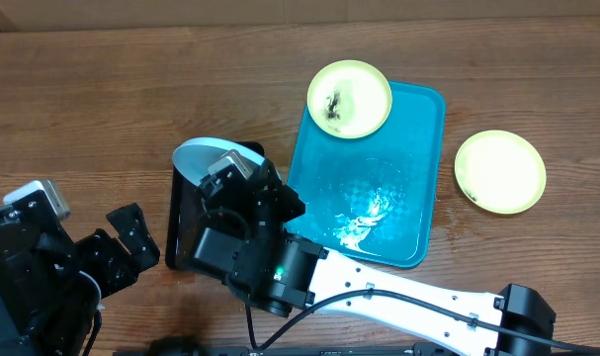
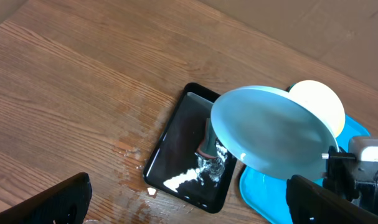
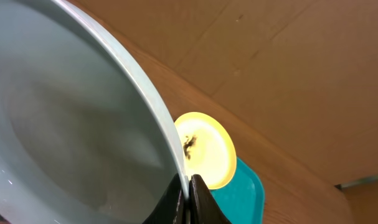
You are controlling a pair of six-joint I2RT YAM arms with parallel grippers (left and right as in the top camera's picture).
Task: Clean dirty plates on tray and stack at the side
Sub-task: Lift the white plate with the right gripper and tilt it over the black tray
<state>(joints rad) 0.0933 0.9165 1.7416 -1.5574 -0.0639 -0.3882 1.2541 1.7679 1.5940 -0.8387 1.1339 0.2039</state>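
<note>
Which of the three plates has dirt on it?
The yellow plate at the far corner of the blue tray: dark smears mark its middle. The other yellow plate, on the table, and the pale blue plate in the right pincer look clean.

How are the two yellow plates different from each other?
The dirty yellow plate has a dark smear; the other yellow plate looks clean. The dirty one sits on a far corner of the tray; the other lies on the table, right of the tray. Both are round, pale yellow and lying flat.
</note>
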